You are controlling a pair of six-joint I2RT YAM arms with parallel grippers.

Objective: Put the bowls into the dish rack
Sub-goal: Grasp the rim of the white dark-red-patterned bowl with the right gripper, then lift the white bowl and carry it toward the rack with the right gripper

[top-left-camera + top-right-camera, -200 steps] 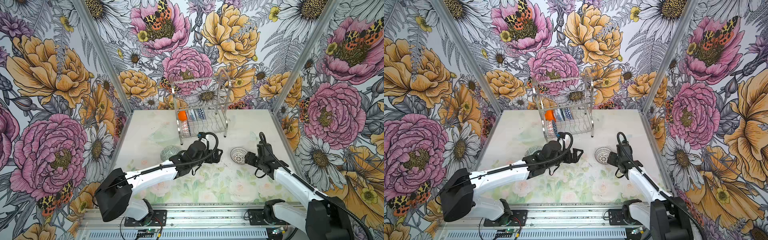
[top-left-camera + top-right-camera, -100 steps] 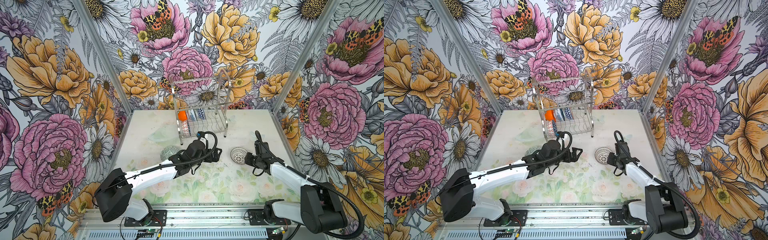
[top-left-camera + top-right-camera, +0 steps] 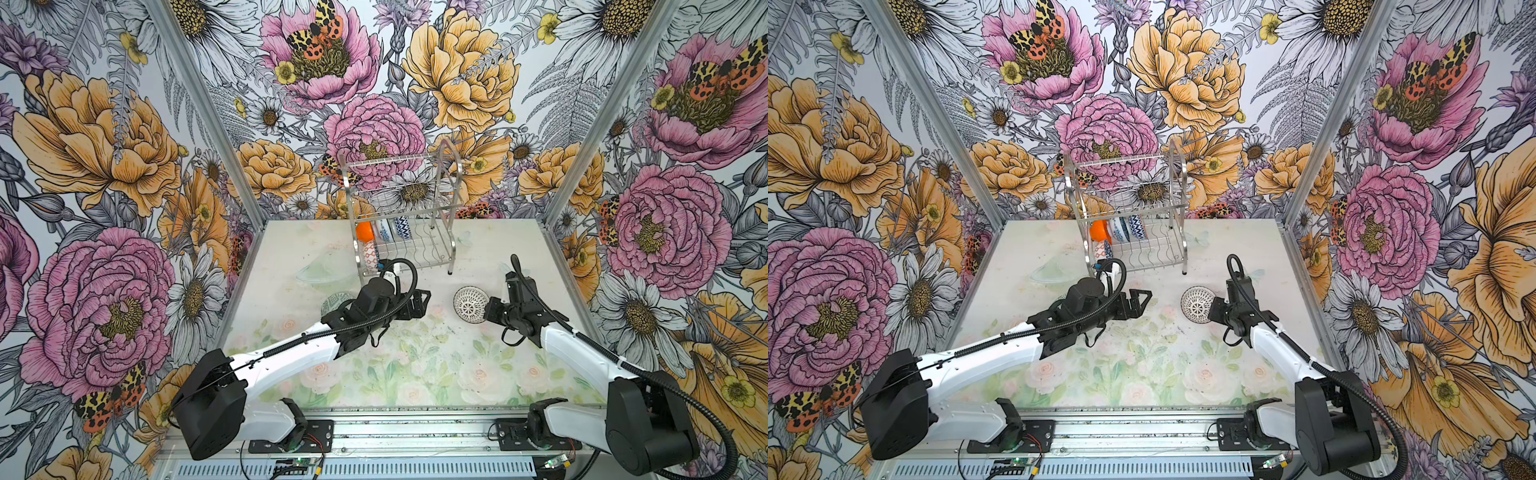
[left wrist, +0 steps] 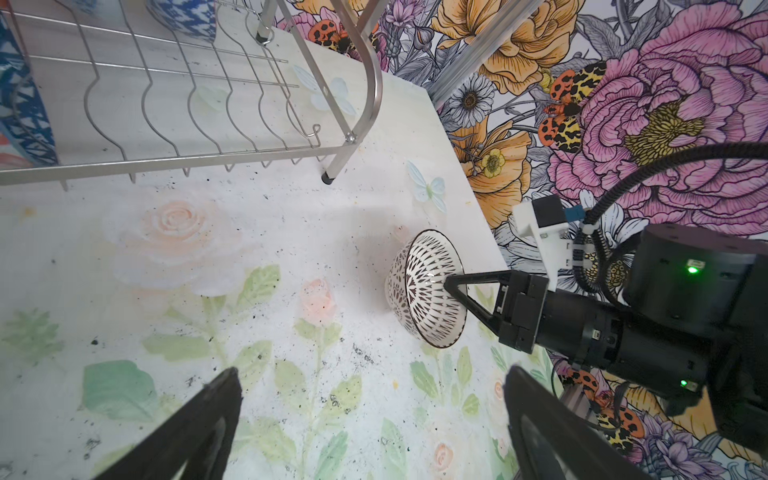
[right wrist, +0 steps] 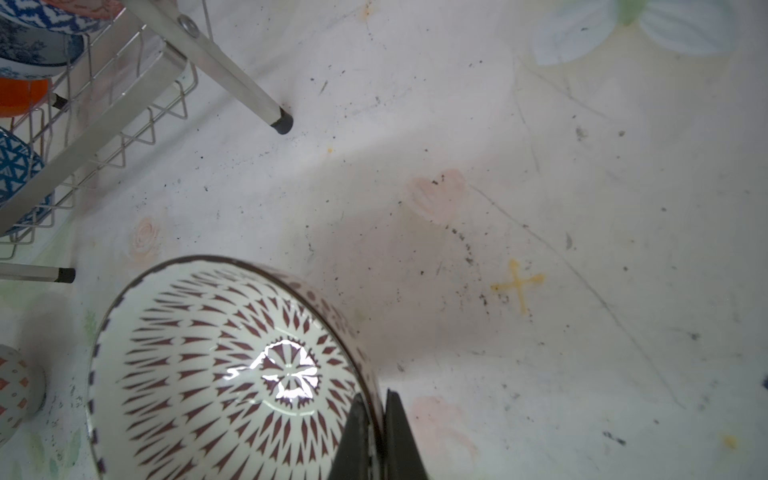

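Observation:
A black-white bowl [image 3: 468, 304] [image 3: 1197, 304] is tipped right of the table's middle, its opening facing up and toward the right arm. My right gripper [image 5: 376, 400] [image 3: 487, 309] is shut on its rim, one finger inside [image 4: 453, 286] and one outside. The left gripper [image 4: 370, 374] [image 3: 420, 300] hangs open over bare table, a hand's width left of that bowl [image 4: 428, 286]. The dish rack [image 3: 446, 195] [image 3: 1177, 187] stands at the back. Its lower tier holds an orange bowl [image 3: 365, 231], blue-white bowls [image 3: 401, 227] and an orange-white one [image 3: 369, 253]. A grey-green bowl [image 3: 333, 300] sits behind the left arm.
A pale print shows on the table left of the rack. The rack's front legs [image 4: 332, 172] stand between the arms and the back wall. Flowered walls close in the table on three sides.
My right gripper has shut on the black-white bowl's rim, and its arm has shifted slightly. The left arm has shifted slightly to the left, still open.

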